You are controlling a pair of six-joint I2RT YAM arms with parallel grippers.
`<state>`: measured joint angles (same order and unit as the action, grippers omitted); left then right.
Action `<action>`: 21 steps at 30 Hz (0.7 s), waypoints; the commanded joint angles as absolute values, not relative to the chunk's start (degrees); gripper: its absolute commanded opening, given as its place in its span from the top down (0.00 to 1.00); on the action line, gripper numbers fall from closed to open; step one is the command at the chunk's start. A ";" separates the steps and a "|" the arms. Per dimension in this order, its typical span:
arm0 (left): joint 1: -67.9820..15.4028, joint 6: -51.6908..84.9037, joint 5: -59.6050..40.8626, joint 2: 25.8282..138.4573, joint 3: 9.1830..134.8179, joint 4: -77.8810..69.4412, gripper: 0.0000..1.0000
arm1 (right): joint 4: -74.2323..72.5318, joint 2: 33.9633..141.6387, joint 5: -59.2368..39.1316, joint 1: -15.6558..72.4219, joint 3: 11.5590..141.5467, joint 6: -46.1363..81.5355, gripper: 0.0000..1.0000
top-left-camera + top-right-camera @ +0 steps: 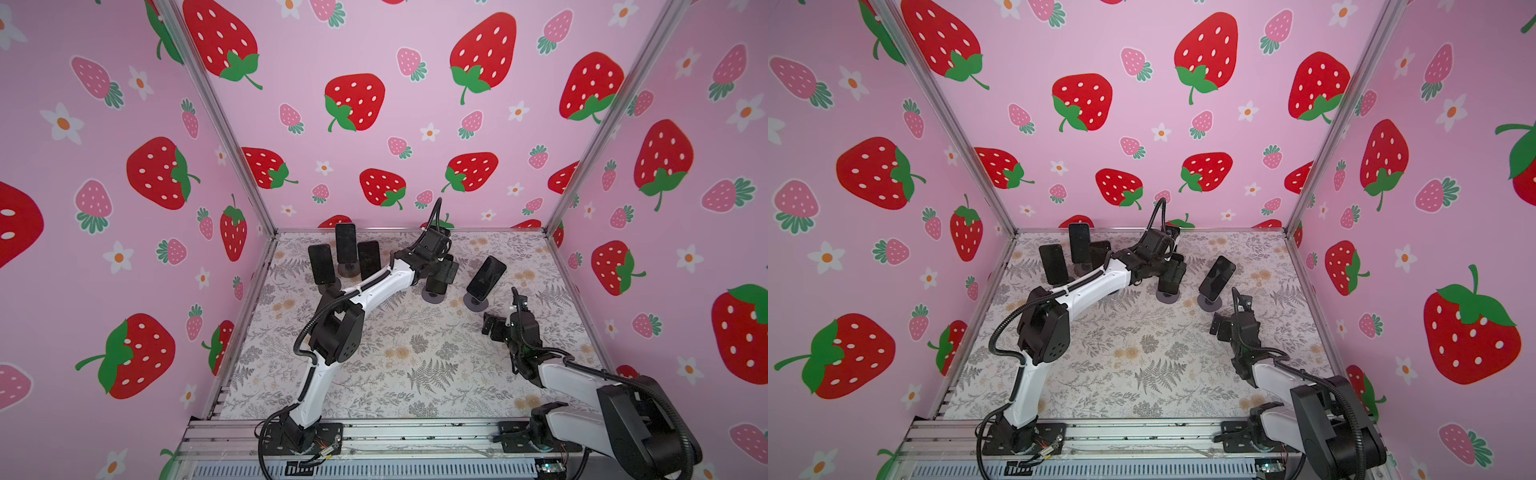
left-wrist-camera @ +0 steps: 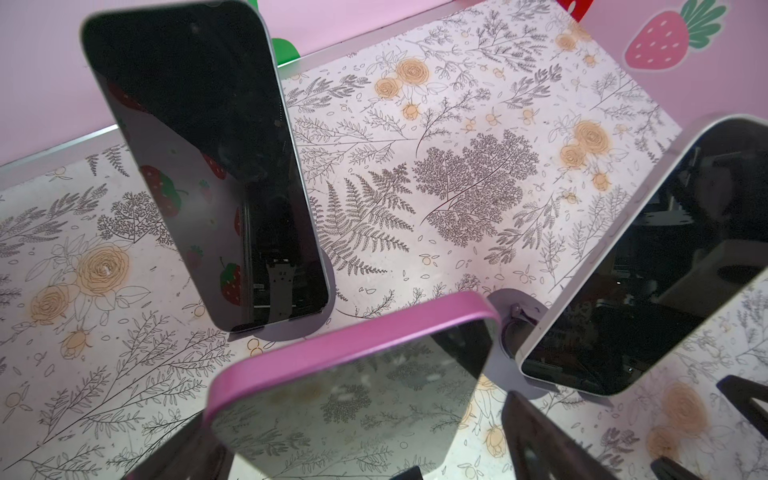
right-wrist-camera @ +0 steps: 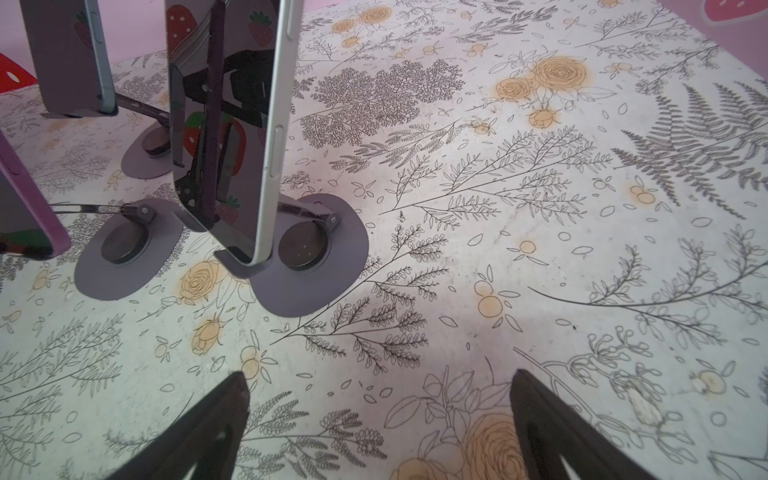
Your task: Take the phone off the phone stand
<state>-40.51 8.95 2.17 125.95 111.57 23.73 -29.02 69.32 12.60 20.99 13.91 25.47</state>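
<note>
Left gripper (image 2: 357, 409), bottom of left wrist view: black fingers (image 2: 536, 436) spread wide, with the top of a magenta-edged phone (image 2: 353, 374) with dark glass upright between them. Floral paper tabletop (image 2: 457, 124) shows through the gap at one finger; contact at the other cannot be told. Upper left: pale-edged dark phone (image 2: 199, 166). Right edge: second pale-edged phone (image 2: 648, 270) above a grey stand hinge (image 2: 513, 324).

Right wrist view: right gripper (image 3: 378, 386) at bottom of frame, spread, nothing between. Stand detail is seen best here. Centre left, a silver-sided phone (image 3: 232, 124) sits in the lip of a grey oval-based stand (image 3: 316, 291). Magenta-edged phone at left edge, with a thin arm running from it to its grey round-based phone stand (image 3: 108, 282).

Both top views: left gripper (image 1: 437, 284) hides the magenta-edged phone at centre back. Cluster of three dark phones (image 1: 345, 243) at upper left of the tabletop.
</note>
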 commanded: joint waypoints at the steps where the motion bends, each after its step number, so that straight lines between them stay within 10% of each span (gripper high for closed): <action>1: -40.71 9.50 3.15 122.60 111.06 22.49 0.01 | -28.37 69.49 13.52 21.27 15.12 25.88 0.00; 21: -43.26 16.42 15.84 121.89 108.81 17.67 0.01 | -28.30 69.27 13.71 21.27 14.94 26.02 0.00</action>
<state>-42.94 13.76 11.35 121.12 108.22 18.81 -29.02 69.32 12.78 20.99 13.91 25.47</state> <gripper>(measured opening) 0.993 0.995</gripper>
